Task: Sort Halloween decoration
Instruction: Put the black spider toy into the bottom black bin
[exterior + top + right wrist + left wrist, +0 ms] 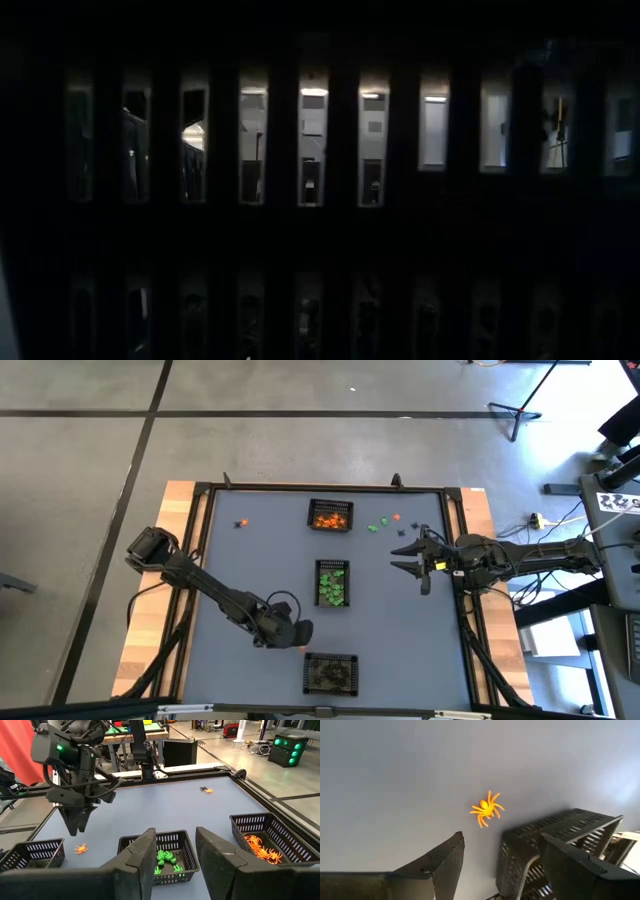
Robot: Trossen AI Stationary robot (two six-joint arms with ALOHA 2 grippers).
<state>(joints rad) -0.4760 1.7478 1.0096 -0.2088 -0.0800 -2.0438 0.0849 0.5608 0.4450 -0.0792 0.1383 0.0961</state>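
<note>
Halloween decoration, one orange spider (487, 809), lay loose on the grey table (250, 575) just beside the black basket (330, 672). You had the left gripper (297, 635) pointing down above it, fingers spread and empty. Your right gripper (412, 557) reached in near the far trinkets (384, 524), fingers parted, gripping nothing.

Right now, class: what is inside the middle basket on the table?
The middle basket holds a pile of green trinkets. Its mesh walls and the right tool cover part of the pile, so a count is not possible.
</note>
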